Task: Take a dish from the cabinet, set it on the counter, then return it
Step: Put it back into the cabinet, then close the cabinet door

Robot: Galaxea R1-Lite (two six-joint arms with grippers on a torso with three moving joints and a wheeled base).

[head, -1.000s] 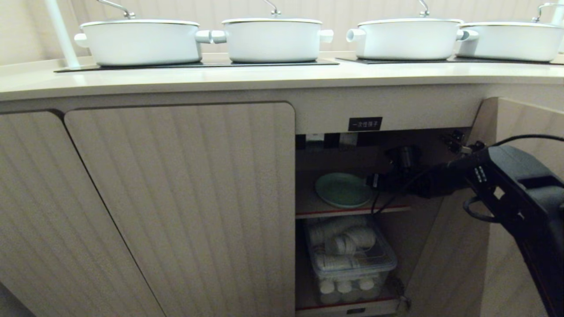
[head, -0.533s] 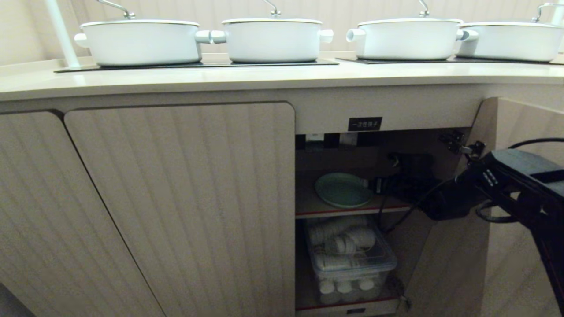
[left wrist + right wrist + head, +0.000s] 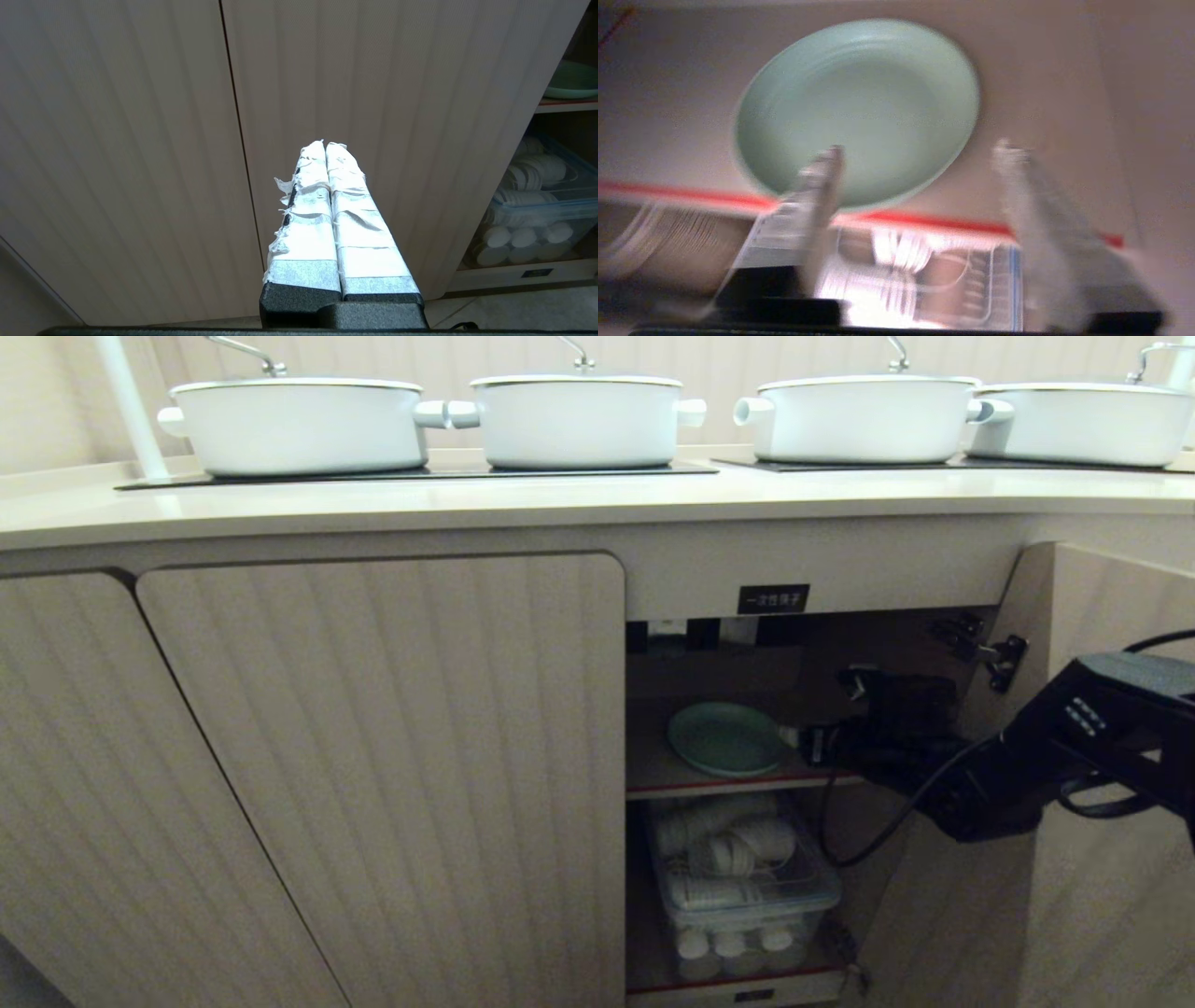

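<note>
The mint-green dish (image 3: pixel 726 739) lies flat on the upper wooden shelf of the open cabinet (image 3: pixel 653 775). My right gripper (image 3: pixel 801 737) reaches into the opening just right of the dish. In the right wrist view the dish (image 3: pixel 859 107) fills the middle. There my right gripper (image 3: pixel 920 149) is open and holds nothing. One taped finger (image 3: pixel 822 177) shows in front of the dish's near rim, the other stands off to its side. My left gripper (image 3: pixel 325 144) is shut and empty, parked low before the closed ribbed doors. The counter (image 3: pixel 560 502) runs above.
Several white pots (image 3: pixel 579 420) stand on the counter's black glass panels. A clear lidded box of white cups (image 3: pixel 742 887) sits on the lower shelf. The open cabinet door (image 3: pixel 1102 896) stands at the right, behind my right arm. A black label (image 3: pixel 773 598) is above the opening.
My right arm has drawn back to the right and risen a little, so the gripper now sits a little off the dish's right edge. The dish has stayed on the shelf.
</note>
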